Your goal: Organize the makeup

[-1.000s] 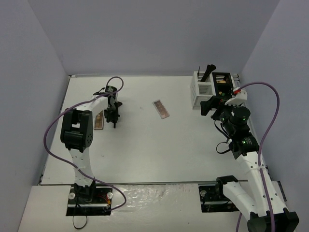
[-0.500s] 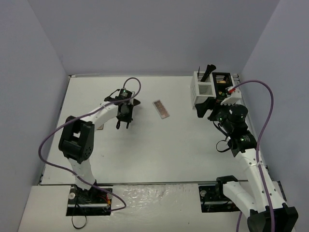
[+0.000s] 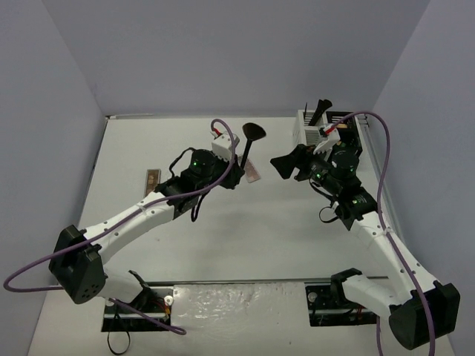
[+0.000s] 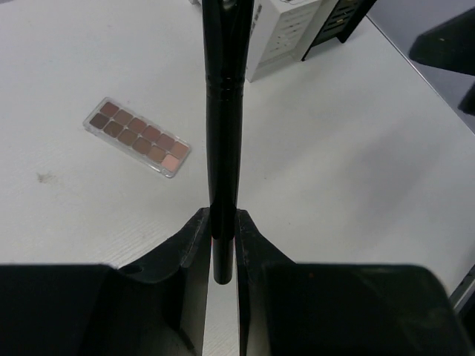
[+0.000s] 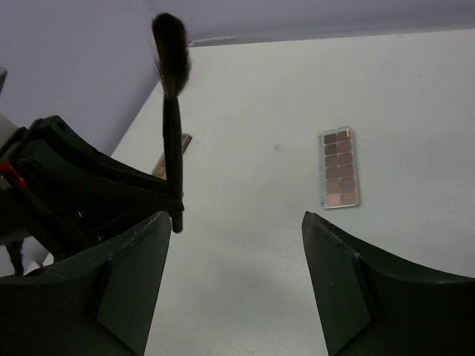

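Note:
My left gripper (image 3: 234, 172) is shut on a black long-handled brush (image 3: 247, 148) and holds it upright above the table's middle, bristles up. The handle runs up from the fingers in the left wrist view (image 4: 224, 111). My right gripper (image 3: 291, 165) is open and empty, a little right of the brush, facing it. The brush also shows in the right wrist view (image 5: 171, 126). One palette (image 3: 253, 174) lies just beyond the brush and shows in both wrist views (image 4: 137, 136) (image 5: 340, 168). A second palette (image 3: 151, 182) lies at the left.
A white slatted organizer box (image 3: 310, 127) with a black brush standing in it and a black box beside it stand at the back right, behind the right arm. The white box also shows in the left wrist view (image 4: 286, 33). Purple cables loop from both arms.

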